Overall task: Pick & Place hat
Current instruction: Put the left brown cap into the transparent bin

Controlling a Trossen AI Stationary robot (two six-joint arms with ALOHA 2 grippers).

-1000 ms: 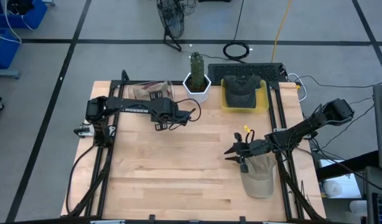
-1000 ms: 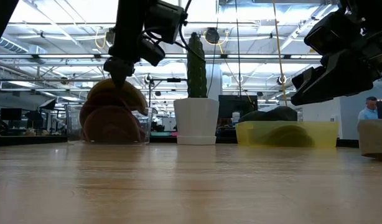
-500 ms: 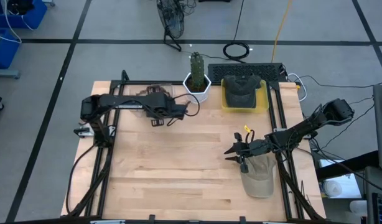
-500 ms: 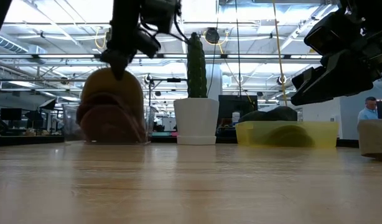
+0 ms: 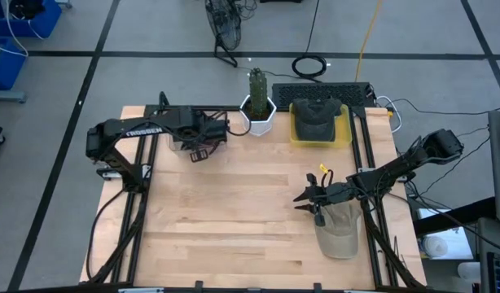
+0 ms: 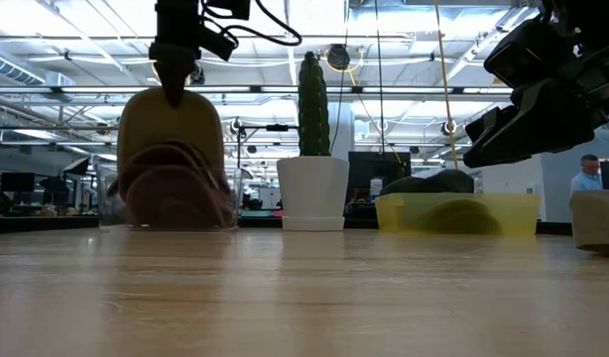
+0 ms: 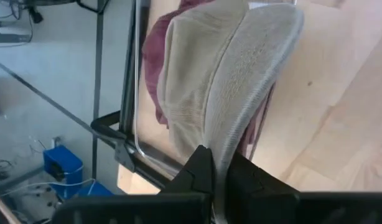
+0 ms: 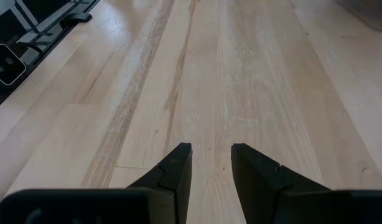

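Where "TROSSEN" marks the left arm (image 5: 144, 130), tan hat (image 7: 228, 81) hangs.

white "trossen" lettering along the dark left arm (image 5: 144, 130), no other readable text

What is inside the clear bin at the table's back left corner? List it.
The clear bin holds a stack of caps. The left tool is shut on the tan cap on top; a maroon cap shows beneath. Anything deeper is covered.
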